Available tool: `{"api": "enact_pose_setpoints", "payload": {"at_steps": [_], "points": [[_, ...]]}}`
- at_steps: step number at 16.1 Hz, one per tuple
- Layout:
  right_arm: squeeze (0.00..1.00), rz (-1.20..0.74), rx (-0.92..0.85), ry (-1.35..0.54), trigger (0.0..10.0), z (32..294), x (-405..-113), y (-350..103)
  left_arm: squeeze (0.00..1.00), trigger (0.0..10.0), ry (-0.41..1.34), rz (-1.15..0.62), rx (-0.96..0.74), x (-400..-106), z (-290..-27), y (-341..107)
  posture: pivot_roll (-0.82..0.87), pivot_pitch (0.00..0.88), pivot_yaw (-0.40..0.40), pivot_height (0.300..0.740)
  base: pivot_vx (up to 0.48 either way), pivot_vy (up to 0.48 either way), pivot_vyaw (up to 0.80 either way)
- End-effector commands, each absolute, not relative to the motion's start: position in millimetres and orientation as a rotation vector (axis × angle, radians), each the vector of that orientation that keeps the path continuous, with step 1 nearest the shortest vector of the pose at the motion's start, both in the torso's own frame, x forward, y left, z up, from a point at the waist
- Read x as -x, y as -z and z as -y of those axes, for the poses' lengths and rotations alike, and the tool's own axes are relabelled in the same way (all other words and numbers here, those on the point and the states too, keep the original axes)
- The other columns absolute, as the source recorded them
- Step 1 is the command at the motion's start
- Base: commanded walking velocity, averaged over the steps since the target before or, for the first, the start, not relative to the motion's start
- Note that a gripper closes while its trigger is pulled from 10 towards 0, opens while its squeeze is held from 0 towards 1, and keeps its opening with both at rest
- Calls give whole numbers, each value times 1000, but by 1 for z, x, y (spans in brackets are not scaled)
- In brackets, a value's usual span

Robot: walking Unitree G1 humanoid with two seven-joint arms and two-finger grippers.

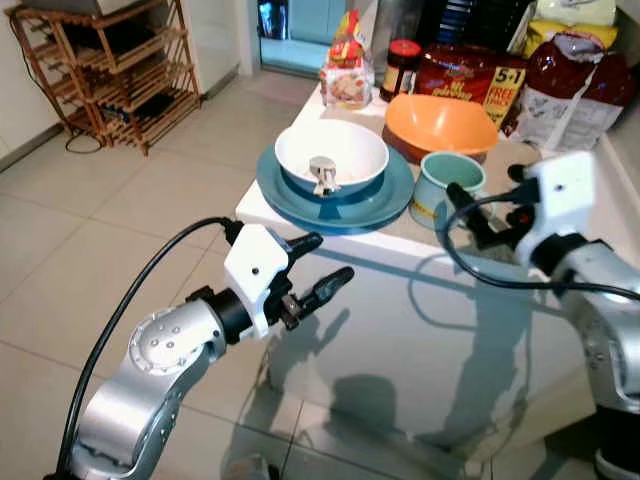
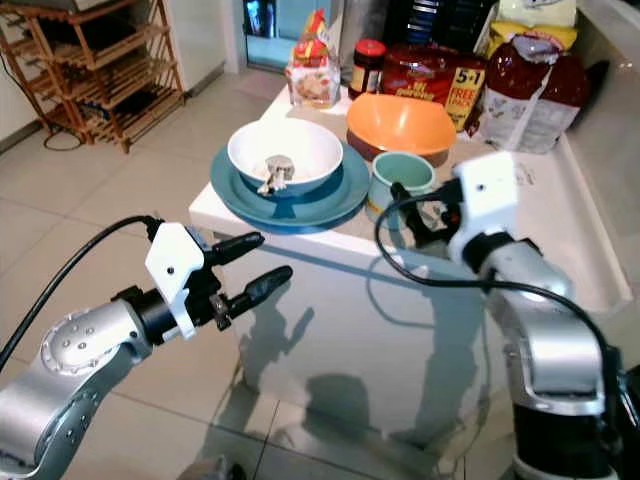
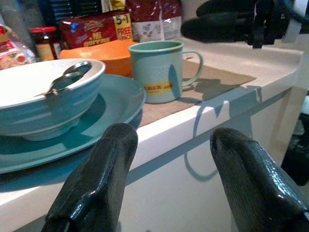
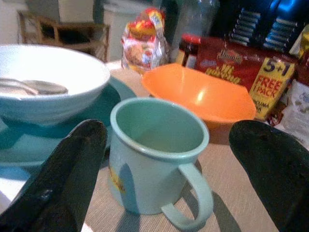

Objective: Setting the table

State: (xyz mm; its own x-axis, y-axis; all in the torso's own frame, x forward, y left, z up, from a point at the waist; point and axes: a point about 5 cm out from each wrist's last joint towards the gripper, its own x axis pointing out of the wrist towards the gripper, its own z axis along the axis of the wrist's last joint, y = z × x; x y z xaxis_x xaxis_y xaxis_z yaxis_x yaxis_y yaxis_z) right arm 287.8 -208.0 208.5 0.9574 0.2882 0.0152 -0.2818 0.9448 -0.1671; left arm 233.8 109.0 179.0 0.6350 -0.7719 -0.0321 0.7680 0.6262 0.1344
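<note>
Left eye view looks down on a white counter point(image 1: 420, 300) whose near left corner carries a round teal plate point(image 1: 385, 205) with a white ceramic bowl point(image 1: 350, 150) set on it; a metal spoon point(image 1: 322, 174) lies inside the bowl. Just right of the plate stands a pale green enamel mug point(image 1: 447, 180) on a beige woven placemat point(image 3: 212, 79), its handle turned to the right. Behind the mug, farther back, rests an orange plastic bowl point(image 1: 440, 125). Along the far edge stand a red-lidded jar point(image 1: 402, 68), a red snack pack point(image 1: 470, 75) marked 5+1 and a clear bag of biscuits point(image 1: 347, 72).

The left gripper point(image 1: 322, 268) hangs in front of the counter's near face, below the plate's rim, its two black fingers spread apart and holding nothing. The right gripper point(image 1: 470, 215) sits at the counter's near edge just beside the mug; in the right wrist view its fingers point(image 4: 63, 179) are spread wide on either side of the mug, not touching it.

A wooden slatted rack point(image 1: 110, 70) stands on the tiled floor point(image 1: 90, 250) at far left.
</note>
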Motion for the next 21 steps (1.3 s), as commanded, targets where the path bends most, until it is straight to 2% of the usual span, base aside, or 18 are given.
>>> {"api": "enact_pose_setpoints", "payload": {"at_steps": [1,4,7,13,18,21], "points": [[0,64,150,-320,10000,227,-285,-211,0,10000,924,38,-140,-231,-105,-183,115,21,-29,740,0,0,0],[0,28,133,-458,10000,244,-283,-202,0,10000,985,7,-114,-229,-101,-181,102,26,-26,740,0,0,0],[0,-12,133,-527,10000,260,-299,-188,0,10000,1006,1,-110,-226,-98,-180,104,27,-31,740,0,0,0],[0,-31,137,-566,10000,262,-324,-176,0,10000,998,-3,-103,-224,-99,-181,111,28,-46,740,0,0,0],[0,-59,119,-590,10000,257,-331,-167,0,10000,995,-4,-106,-225,-99,-181,118,28,-50,740,0,0,0],[0,-22,125,-594,10000,265,-328,-177,0,10000,988,-2,-105,-224,-100,-182,119,31,-57,740,0,0,0]]}}
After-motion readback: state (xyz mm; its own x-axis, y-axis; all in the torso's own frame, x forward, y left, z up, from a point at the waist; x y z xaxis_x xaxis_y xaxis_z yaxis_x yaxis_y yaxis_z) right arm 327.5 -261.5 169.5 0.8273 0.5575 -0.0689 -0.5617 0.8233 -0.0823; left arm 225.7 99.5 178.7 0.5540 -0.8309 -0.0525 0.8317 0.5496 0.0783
